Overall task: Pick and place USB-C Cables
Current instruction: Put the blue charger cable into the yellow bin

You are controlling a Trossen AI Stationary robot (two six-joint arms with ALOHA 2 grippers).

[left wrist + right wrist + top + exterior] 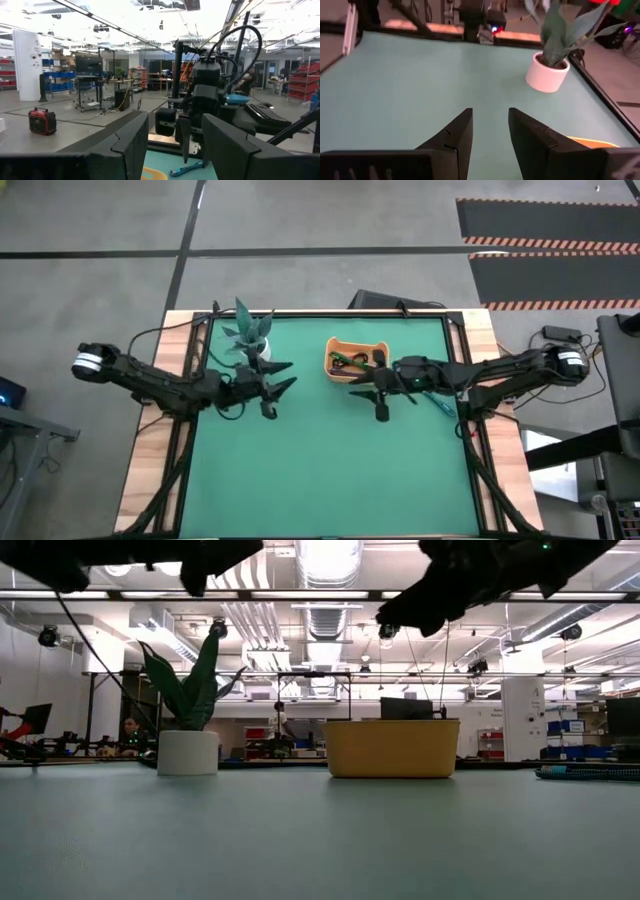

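Observation:
The orange tray [356, 343] stands on the green mat's far middle. A green cable [344, 361] and a black cable with red [372, 360] lie inside it. A teal cable [437, 402] rests flat on the mat beside the right arm, and shows in the left wrist view as the teal cable [185, 169]. I see no dark blue cable. My right gripper [352, 386] hovers open just near of the tray and points left. My left gripper [288, 376] hovers open beside the plant and points right toward the tray. Both hold nothing.
A potted plant [250, 338] in a white pot [547, 75] stands left of the tray, close to my left gripper. Bare mat [320, 470] stretches across the near half. Dark frame rails run along the mat's left and right edges.

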